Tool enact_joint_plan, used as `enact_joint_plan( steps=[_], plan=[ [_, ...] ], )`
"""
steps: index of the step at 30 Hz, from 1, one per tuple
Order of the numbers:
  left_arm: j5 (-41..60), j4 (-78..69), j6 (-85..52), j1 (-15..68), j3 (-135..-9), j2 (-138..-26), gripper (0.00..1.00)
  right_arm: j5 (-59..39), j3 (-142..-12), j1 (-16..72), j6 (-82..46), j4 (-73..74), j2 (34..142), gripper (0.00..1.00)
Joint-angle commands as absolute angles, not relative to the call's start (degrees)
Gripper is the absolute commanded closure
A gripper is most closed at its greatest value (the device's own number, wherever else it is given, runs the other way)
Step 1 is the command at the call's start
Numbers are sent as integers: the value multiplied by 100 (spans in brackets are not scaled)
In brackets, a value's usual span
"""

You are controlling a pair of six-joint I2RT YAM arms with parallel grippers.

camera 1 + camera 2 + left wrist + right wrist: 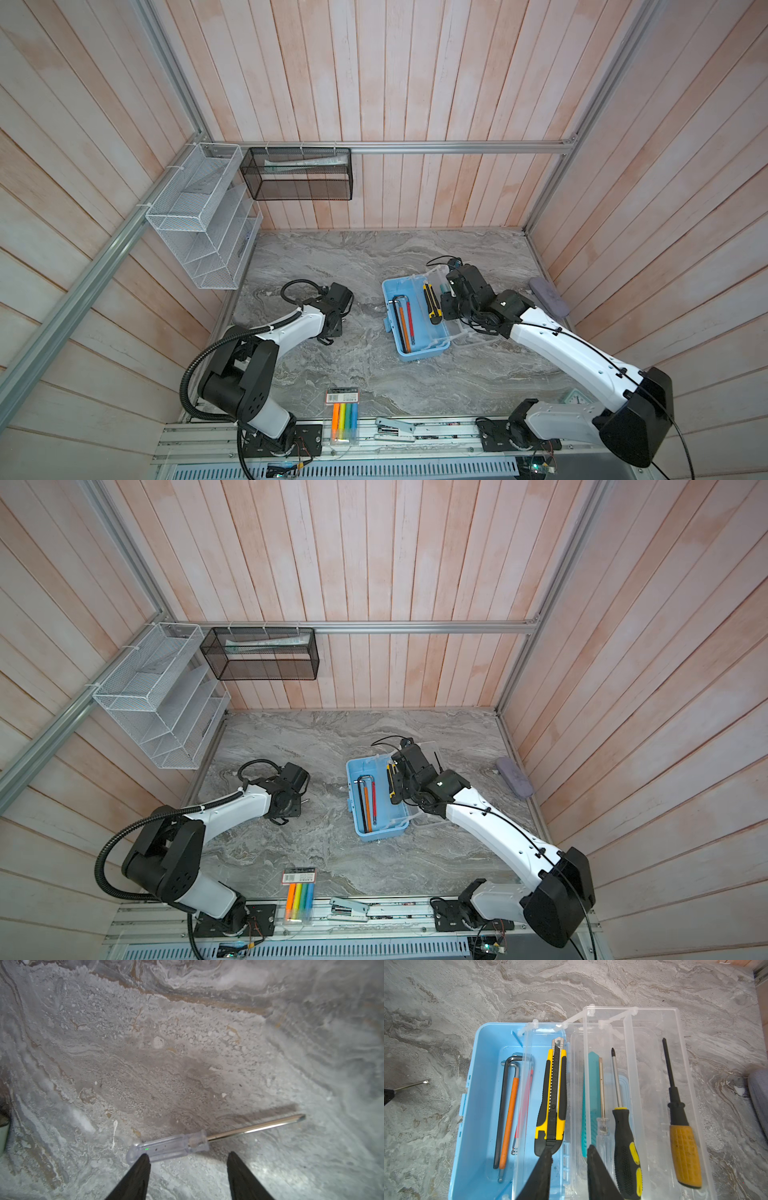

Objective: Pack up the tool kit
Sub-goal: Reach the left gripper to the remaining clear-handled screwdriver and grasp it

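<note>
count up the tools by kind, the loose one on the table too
screwdrivers: 4 (3 in the tool kit, 1 loose screwdriver)
hex keys: 3
utility knives: 2 (yellow-black, teal)
total: 9

My gripper (pixel 570 1148) hung over the tray (pixel 652 1084), jaws apart, one finger at the knife (pixel 553 1095) butt; screwdrivers (pixel 625 1136) lay alongside.

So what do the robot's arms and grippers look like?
Both have white shells and black joints. The left arm carries a ribbed black hose, the right arm a thin black cable. The left gripper and right gripper have black tapered fingers.
</note>
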State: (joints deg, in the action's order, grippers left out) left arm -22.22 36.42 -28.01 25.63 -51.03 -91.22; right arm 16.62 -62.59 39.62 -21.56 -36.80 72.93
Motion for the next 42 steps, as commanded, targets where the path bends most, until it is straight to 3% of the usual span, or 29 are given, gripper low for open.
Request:
enact_joint_plan(
  steps=[1, 22, 34, 42],
  plan=[
    [-2602, 3802, -2764, 2602, -5337, -9308, 38, 1671, -6214, 3990, -2136, -3597, 7277, 71],
    [-2472, 3647, -2594, 2572, -5581, -9925, 40, 1791, -6139, 3953, -2145, -3489, 7365, 72],
    [-1112, 2979, -2778, 2280, -4991, -9377, 44, 1731, -6039, 3944, -2142, -3412, 7444, 72],
    [-823, 2898, -2922, 2143, -4697, -9012, 45, 1646, -5970, 3938, -2154, -3331, 7488, 73]
  ],
)
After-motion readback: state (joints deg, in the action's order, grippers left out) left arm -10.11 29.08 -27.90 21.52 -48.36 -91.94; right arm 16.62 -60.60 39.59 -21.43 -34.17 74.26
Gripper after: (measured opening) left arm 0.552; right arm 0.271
